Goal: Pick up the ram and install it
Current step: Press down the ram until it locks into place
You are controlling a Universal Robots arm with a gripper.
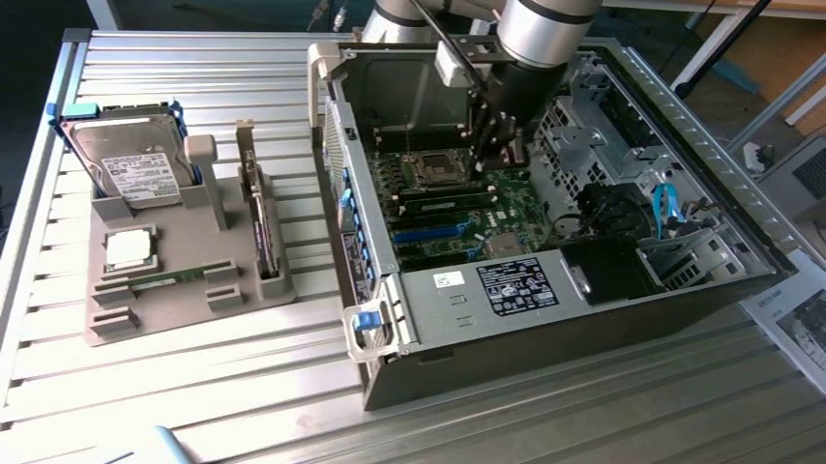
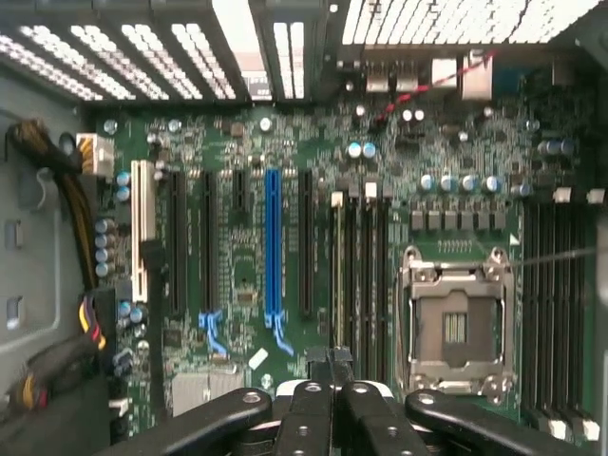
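Open computer case (image 1: 543, 319) on the slatted worktop (image 1: 193, 387): the arm's gripper (image 1: 497, 155) is inside it, fingers clenched together with nothing visibly between them, just above the motherboard (image 2: 237, 266) beside the empty processor socket (image 2: 456, 328). The ram (image 1: 452, 205), a green stick, sits in the grey parts tray. Grey parts tray (image 1: 168, 280) near the worktop's left edge holds a hard drive (image 1: 130, 169).
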